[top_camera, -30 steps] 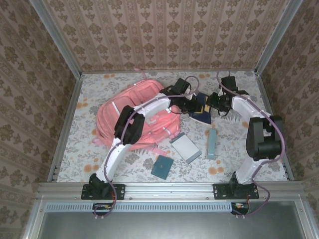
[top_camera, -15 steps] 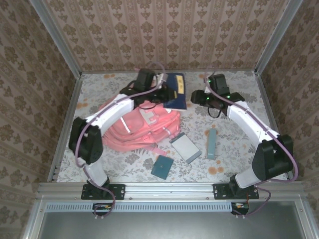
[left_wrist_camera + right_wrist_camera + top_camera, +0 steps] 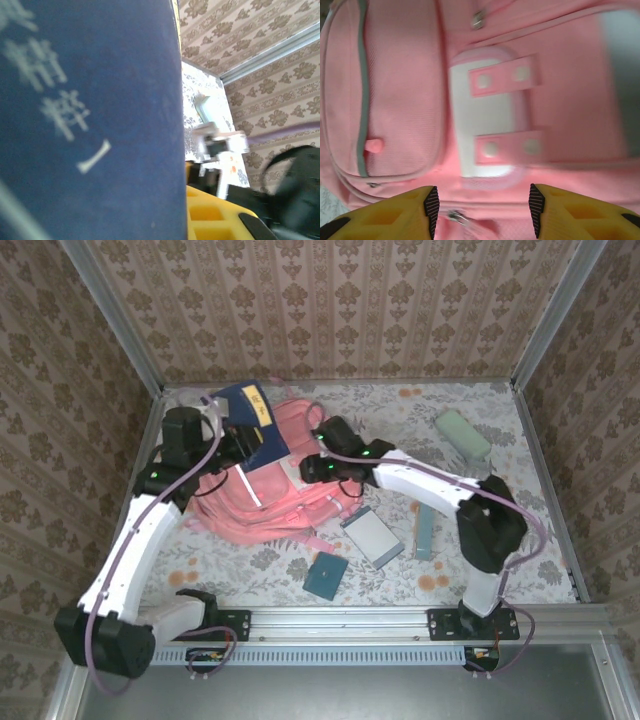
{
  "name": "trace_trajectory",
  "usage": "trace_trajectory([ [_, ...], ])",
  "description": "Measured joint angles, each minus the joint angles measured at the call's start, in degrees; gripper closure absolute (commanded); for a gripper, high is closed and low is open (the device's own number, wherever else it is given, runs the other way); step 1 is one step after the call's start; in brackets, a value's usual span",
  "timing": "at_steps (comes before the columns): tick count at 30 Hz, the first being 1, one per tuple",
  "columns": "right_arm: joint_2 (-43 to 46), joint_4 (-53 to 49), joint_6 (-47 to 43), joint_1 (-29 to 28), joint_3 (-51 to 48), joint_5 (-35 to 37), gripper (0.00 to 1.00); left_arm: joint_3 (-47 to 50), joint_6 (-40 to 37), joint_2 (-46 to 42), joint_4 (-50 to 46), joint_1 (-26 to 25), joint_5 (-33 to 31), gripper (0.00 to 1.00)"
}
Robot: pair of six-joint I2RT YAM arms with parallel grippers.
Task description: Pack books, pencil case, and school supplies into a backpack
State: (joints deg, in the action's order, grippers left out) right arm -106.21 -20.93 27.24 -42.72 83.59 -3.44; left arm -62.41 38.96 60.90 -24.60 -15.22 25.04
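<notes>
1. The left claw [image 3: 240, 440] is clamped on the navy book [image 3: 252, 416] and holds it tilted over the far left part of the pink backpack [image 3: 270, 505].
2. The right claw [image 3: 482, 205] has its fingers apart with nothing between them, close over the backpack's front, facing a pale flap with two pink tabs.
3. Nearer than the right claw, on the worktop [image 3: 400, 400], lie a grey-white book [image 3: 372, 537], a slim teal box [image 3: 425, 530] to its right, and a dark-teal pad [image 3: 326, 576] nearest the arm bases.
4. The mint pencil case [image 3: 463, 433] lies well to the right of the right claw.
</notes>
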Motion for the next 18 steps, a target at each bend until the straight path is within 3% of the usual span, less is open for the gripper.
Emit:
trace_trajectory([
  [4,-7.89,0.72,1.95,-3.58,5.31,-0.57,0.46,1.16,-0.44,-3.85,-3.28,1.99,0.00,0.86],
  [8,-11.34,1.09,2.89,-3.63,5.79,-0.59,0.46,1.92,-0.68,-5.38,-5.77,3.56,0.00,0.86],
  [13,-11.47,1.75,2.43,-0.50,4.42,-1.29,0.47,2.03,-0.85,-5.70,-6.93,4.07,0.02,0.86],
  [18,-9.62,3.02,-1.03,6.21,0.94,-1.33,0.47,2.03,-0.85,-5.68,-6.93,4.07,0.09,0.86],
])
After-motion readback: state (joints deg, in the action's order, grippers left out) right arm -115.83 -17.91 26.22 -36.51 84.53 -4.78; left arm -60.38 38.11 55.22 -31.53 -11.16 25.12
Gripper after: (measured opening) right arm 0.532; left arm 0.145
